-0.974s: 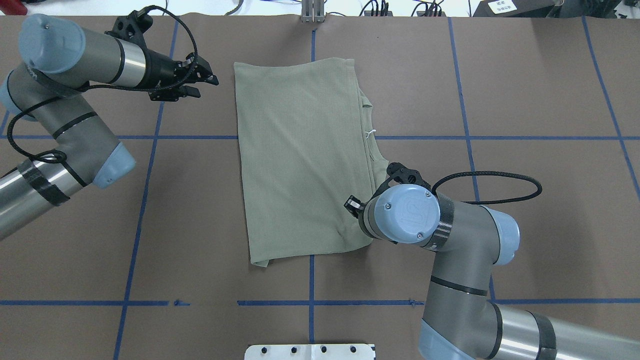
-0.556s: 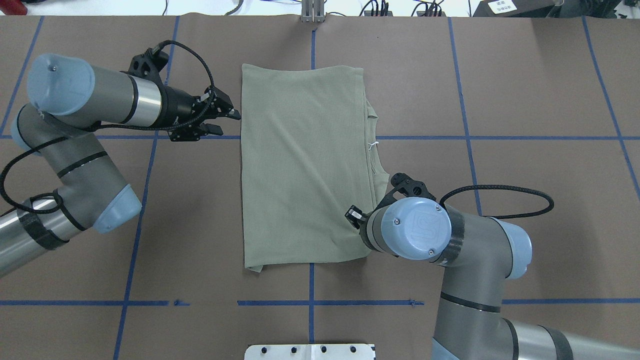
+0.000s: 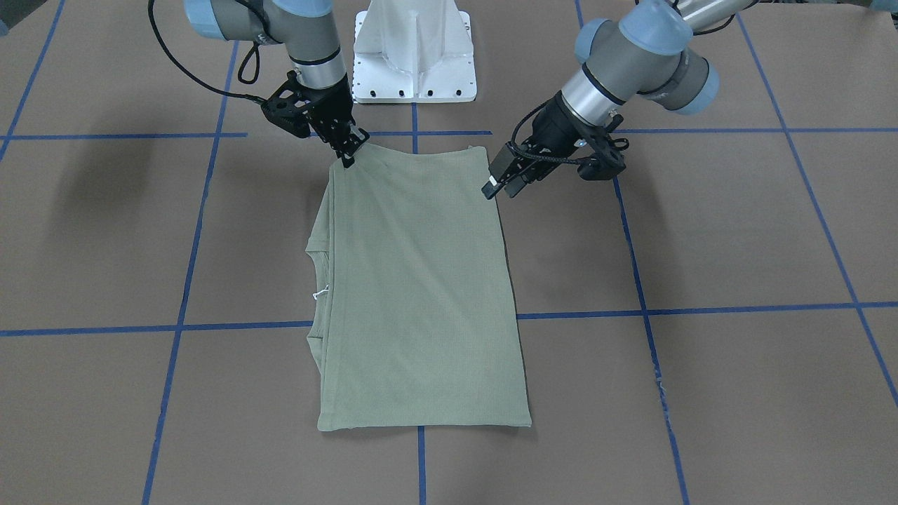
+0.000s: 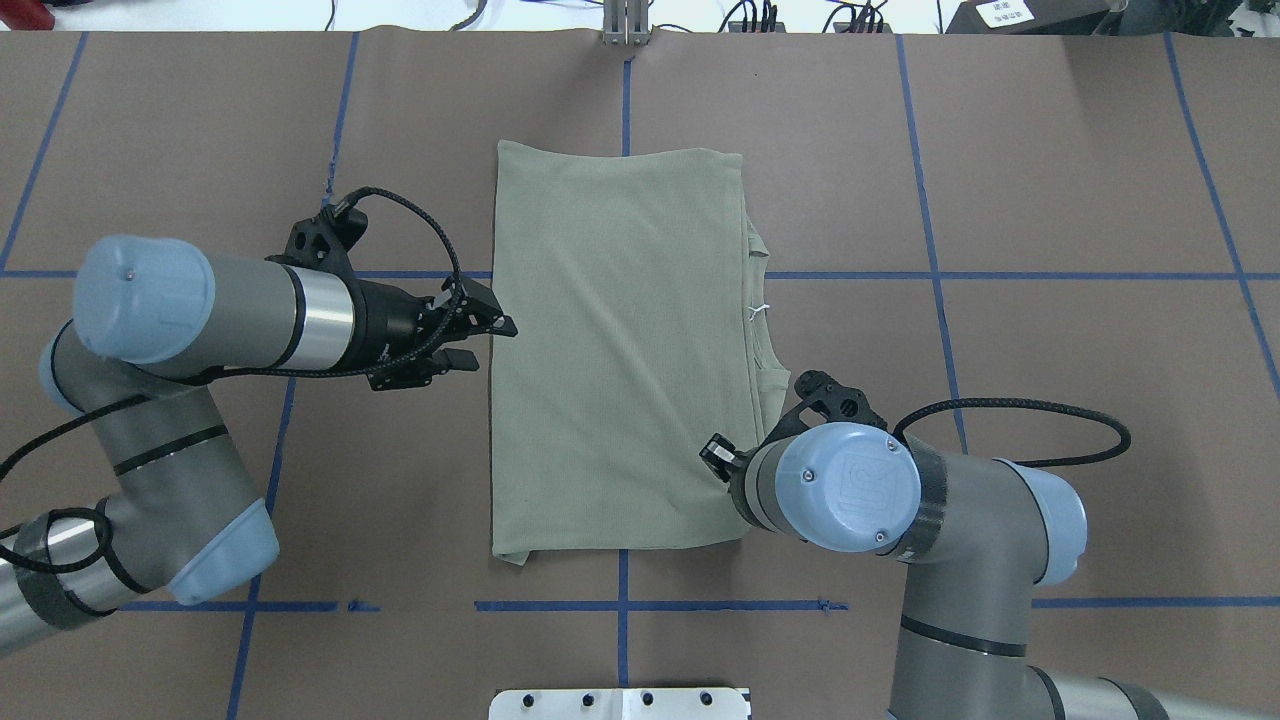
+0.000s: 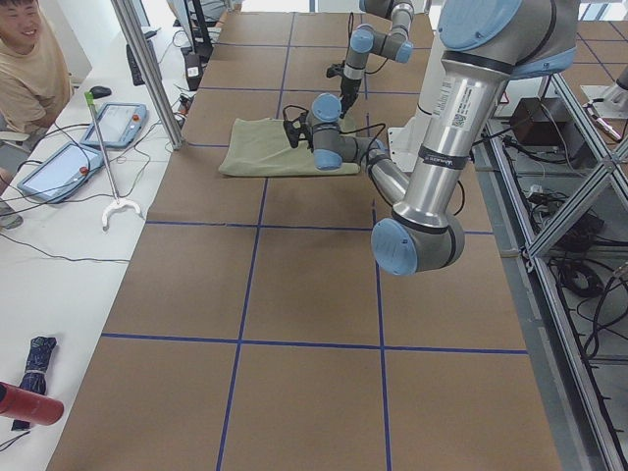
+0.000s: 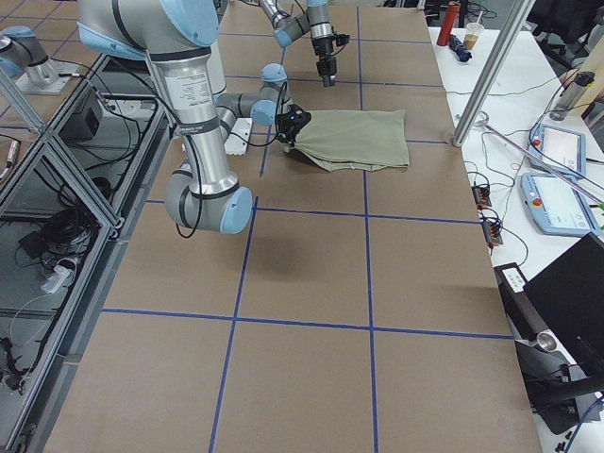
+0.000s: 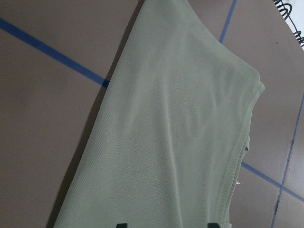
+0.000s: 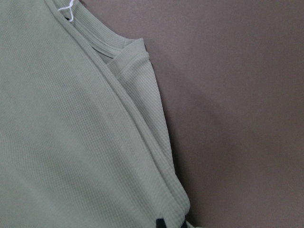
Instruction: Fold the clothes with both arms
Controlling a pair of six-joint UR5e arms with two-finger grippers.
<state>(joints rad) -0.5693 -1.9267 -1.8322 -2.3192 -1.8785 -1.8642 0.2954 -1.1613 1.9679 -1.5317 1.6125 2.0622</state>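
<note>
One shirt (image 4: 620, 350); left gripper (image 4: 487, 340) spread; right gripper (image 3: 349, 156) pinching one corner.

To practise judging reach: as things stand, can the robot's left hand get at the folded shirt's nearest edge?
Probably yes. The left hand is open and poised right beside the folded shirt, with nothing between them. The right hand grips the opposite corner, clear of its path.
</note>
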